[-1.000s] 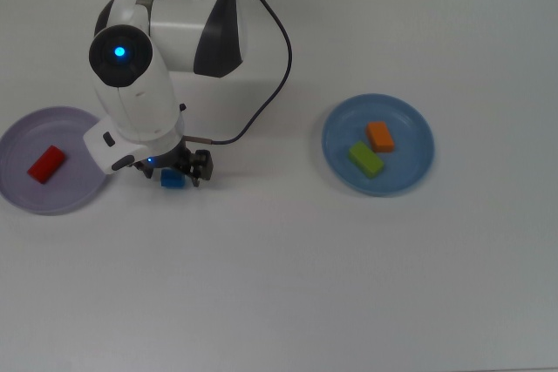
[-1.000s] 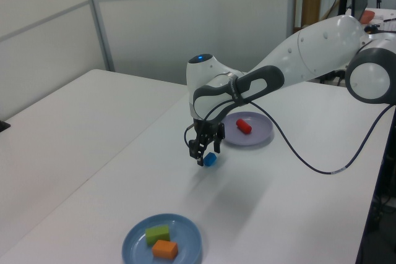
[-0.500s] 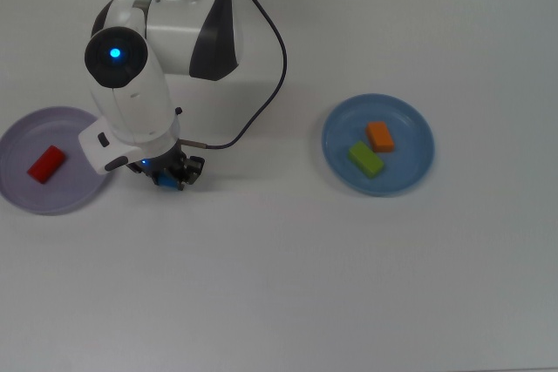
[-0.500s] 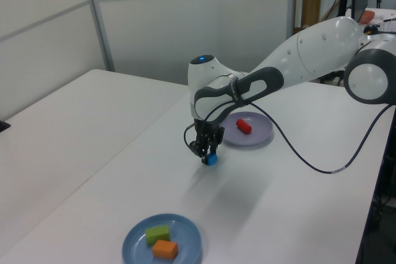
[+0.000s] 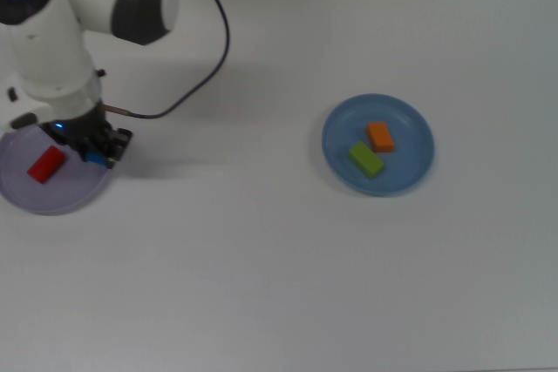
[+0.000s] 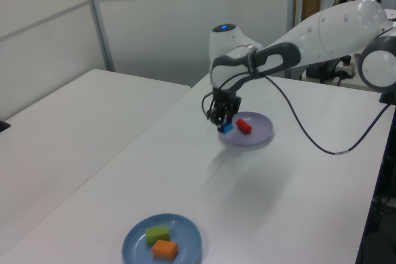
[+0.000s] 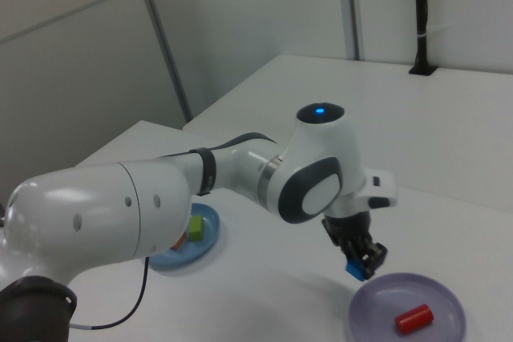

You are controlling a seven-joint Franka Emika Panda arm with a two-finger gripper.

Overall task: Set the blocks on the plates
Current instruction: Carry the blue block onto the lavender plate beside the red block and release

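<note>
- The gripper [image 5: 94,155] is clamped narrow around the blue block [image 5: 95,159], holding it over the near rim of the lavender plate [image 5: 35,198], at the top view's left edge.
- In the left view the blue block [image 6: 227,128] hangs at the plate's [image 6: 257,139] edge, just beside the red block [image 6: 244,127]; whether it touches the plate cannot be told.
- The right view shows the block [image 7: 353,269] lifted clear, above and to the right view's left of the lavender plate [image 7: 377,318], with the red block [image 7: 414,319] lying inside it.
- The red block [image 5: 46,164] lies on the plate to the top view's left of the gripper, apart from it.
- The blue plate [image 5: 410,172] sits well apart toward the top view's right, carrying the orange block [image 5: 380,136] and the lime-green block [image 5: 366,159] side by side.
- A black cable [image 5: 214,50] loops over the white table [image 5: 279,285] from the arm [image 5: 52,41].
- The arm's body covers the lavender plate's upper part in the top view, and its left rim is cut off by the picture's edge.
- In the right view the arm hides most of the blue plate [image 7: 204,246].
</note>
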